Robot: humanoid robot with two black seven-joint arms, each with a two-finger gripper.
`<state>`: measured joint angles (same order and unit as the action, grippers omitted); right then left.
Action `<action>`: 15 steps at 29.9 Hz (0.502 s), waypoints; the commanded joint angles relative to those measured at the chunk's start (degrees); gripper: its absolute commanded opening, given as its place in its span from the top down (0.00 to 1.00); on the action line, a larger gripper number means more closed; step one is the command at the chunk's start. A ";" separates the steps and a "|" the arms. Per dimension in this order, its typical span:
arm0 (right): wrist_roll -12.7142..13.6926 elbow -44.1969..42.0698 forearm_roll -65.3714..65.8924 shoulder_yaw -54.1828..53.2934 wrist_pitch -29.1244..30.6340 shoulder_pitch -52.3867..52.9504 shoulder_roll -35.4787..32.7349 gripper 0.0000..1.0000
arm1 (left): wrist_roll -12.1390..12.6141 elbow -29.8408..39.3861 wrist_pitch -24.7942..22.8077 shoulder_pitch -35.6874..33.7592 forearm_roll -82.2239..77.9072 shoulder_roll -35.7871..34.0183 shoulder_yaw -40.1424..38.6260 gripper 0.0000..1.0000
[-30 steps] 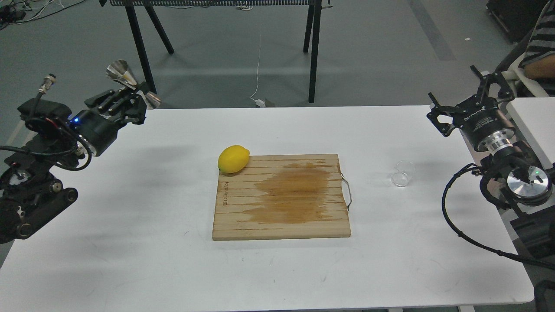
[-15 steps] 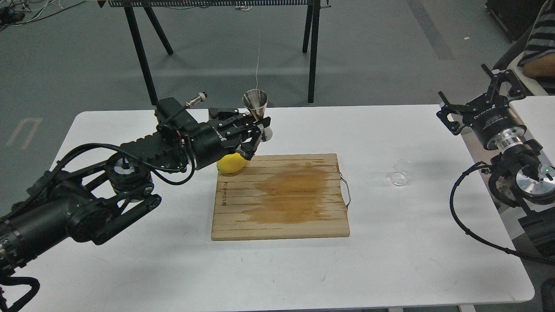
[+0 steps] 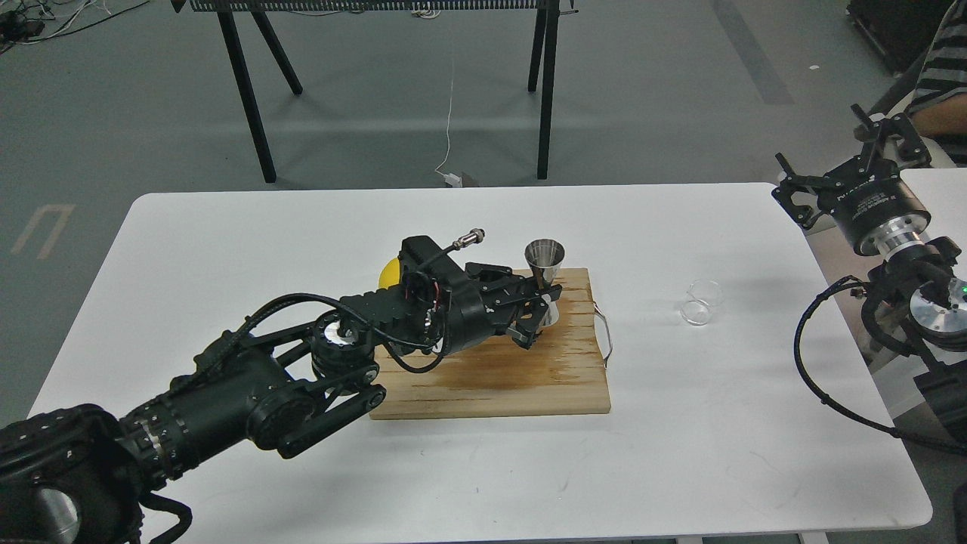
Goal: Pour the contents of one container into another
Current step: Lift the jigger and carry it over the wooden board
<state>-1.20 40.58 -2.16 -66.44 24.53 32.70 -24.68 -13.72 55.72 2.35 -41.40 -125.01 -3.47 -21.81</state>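
Left gripper (image 3: 538,308) gripping upright jigger (image 3: 545,281) over board (image 3: 529,378); right gripper (image 3: 846,162) gaping empty (cup (image 3: 700,302) sitting untouched), pouring not yet begun

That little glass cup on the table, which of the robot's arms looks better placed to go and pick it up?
The right arm, probably. The glass cup stands on the right part of the table, nearer the right gripper, which hangs open and empty. The left gripper is already shut on the steel jigger over the cutting board.
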 commanded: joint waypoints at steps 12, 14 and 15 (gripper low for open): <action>-0.03 -0.15 0.14 0.08 -0.36 0.52 0.42 0.01 | 1.68 -14.14 7.75 0.62 0.01 3.47 2.47 0.98; -0.03 -0.15 0.14 0.08 -0.36 0.52 0.25 0.01 | 1.68 -15.02 8.45 0.62 0.01 3.47 3.27 0.98; -0.03 -0.15 0.14 0.08 -0.36 0.52 0.16 0.01 | 1.68 -15.29 8.63 0.62 0.01 3.47 3.36 0.98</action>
<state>-1.23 40.40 -2.02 -66.35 24.14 33.22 -24.20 -12.09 41.77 10.05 -40.81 -125.01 -0.01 -19.42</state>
